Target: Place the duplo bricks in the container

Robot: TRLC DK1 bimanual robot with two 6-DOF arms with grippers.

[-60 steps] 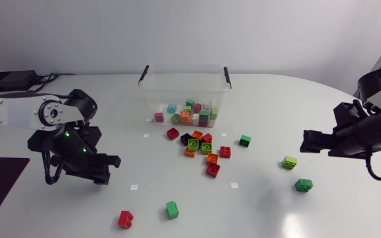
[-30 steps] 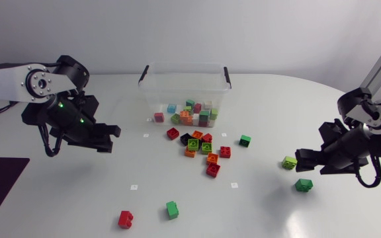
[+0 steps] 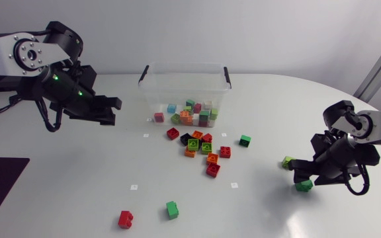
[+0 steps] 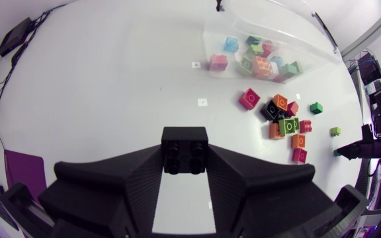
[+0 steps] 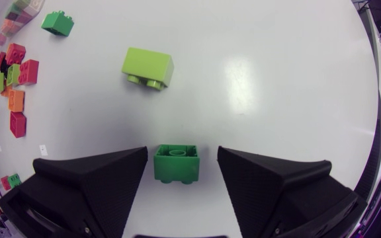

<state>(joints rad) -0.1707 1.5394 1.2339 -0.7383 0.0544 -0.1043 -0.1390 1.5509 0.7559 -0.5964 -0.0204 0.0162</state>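
Surface: white table point(image 3: 256, 211), loose bricks scattered about the middle and the near side.
Container point(image 3: 152, 89): clear tub at the far middle, open top, a layer of mixed bricks already inside.
Left claw point(image 3: 113, 111): closed on black brick point(image 4: 185, 151), clamped from two sides, held clear above the table.
Left bearing: container ahead of the claw and off toward the table's middle, near but not under it, with bare table between brick and rim.
Right claw point(image 3: 301, 180): spread wide, low over the table toward the right edge, gripping nothing.
Green brick point(image 5: 176, 164): flat on the table, squarely between the right fingers, hollow underside showing, a gap on each side, flat faces turned to the pads.
Lime brick point(image 5: 148, 67): just ahead of the right claw, tipped over with studs toward it, apart from green brick.
Pile point(image 3: 200, 145): red, orange, green and black bricks just in front of the container, between the two arms.
Nearer arm: right for green brick and lime brick, well apart from the left.
Likely next, right: a plain close on green brick, no wrist turn needed by the look of it.
Likely next, left: a carry across to above the rim, then release.
Risk: green brick nudged sideways if one finger lands first.
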